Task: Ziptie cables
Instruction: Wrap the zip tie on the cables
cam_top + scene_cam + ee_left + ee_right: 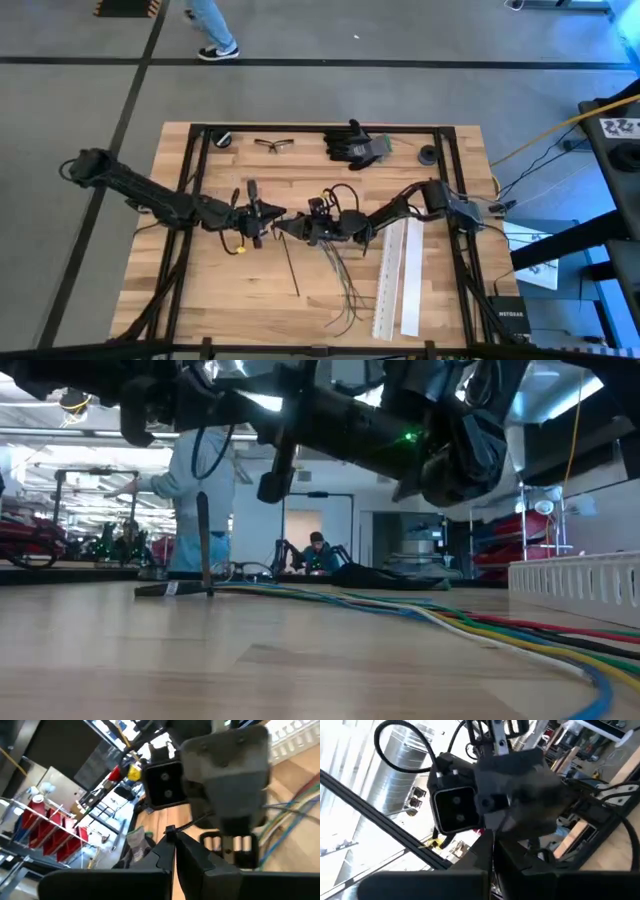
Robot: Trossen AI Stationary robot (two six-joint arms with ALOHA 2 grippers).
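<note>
Left claw (272, 216) and right claw (290, 228) meeting mid-table, cables (345, 280) trailing beside white strips (398, 275)

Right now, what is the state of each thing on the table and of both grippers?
left gripper: shut on a thin black zip tie, above the table's middle
right gripper: shut, tip to tip with the left one
cables: loose, spread on the table, not bundled
white strips: flat, side by side
safety glasses: lying unfolded
black gloves: lying together

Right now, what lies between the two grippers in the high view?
A thin black zip tie, held at the left gripper's tip: the left gripper and right gripper nearly meet tip to tip, above the cables.
</note>
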